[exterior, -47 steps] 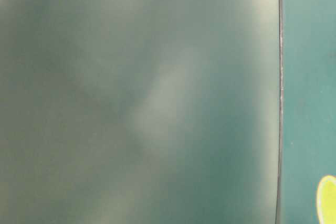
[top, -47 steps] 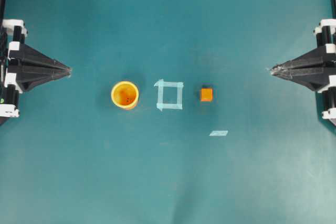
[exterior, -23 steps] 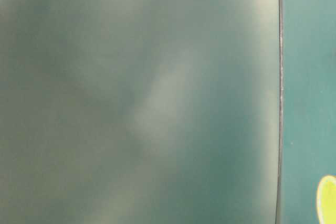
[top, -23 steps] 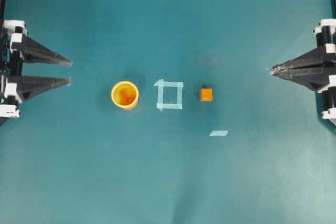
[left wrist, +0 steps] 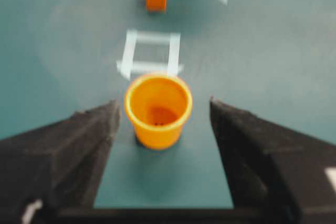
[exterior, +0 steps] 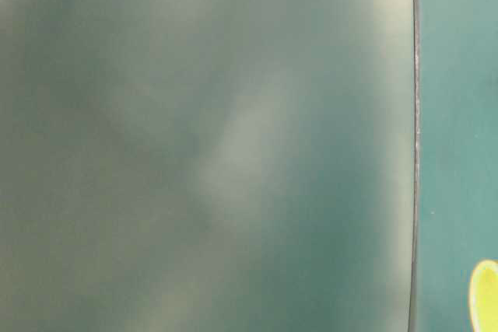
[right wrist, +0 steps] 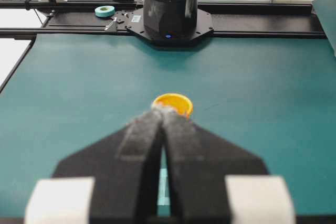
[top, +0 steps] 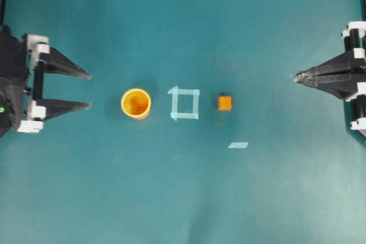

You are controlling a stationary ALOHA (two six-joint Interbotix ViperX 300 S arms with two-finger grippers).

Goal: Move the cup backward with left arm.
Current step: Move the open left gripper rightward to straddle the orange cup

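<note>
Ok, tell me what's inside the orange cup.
The cup stands upright and looks empty: only its darker orange bottom with a few small dark specks shows. The near inner wall is hidden by the rim.

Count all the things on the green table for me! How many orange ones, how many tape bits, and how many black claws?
Orange things: 2, the cup and the cube
Tape marks: 2, the tape square and the tape strip
Black claws: 2, the left gripper and the right gripper
Total: 6
</note>
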